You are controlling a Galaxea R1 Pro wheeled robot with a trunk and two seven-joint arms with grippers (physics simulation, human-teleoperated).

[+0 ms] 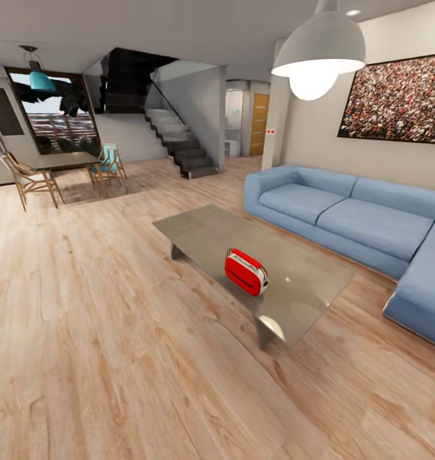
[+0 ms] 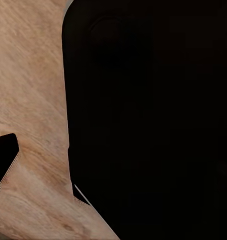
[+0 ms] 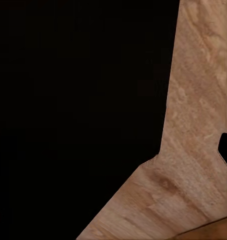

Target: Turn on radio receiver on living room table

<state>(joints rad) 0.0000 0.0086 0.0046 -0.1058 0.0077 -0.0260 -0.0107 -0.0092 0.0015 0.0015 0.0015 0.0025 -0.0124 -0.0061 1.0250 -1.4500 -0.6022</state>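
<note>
Your radio [image 1: 246, 271] stands on the table [image 1: 198, 233], toward its near side, just in front of the sofa [image 1: 351, 217]. You're well apart from it across open floor [image 1: 102, 332], so drive closer first. Both wrist cameras face dark bodywork and floor, arms likely tucked for travel; jaw state can't be told

We see a glossy grey coffee table [image 1: 204, 233] mirroring the lamp glow, and on it a radio receiver [image 1: 245, 272] of smooth, shiny red plastic with white trim. The floor [image 1: 83, 332] is light wood with visible grain. The blue sofa [image 1: 358, 220] looks like matt, soft upholstery.
</note>
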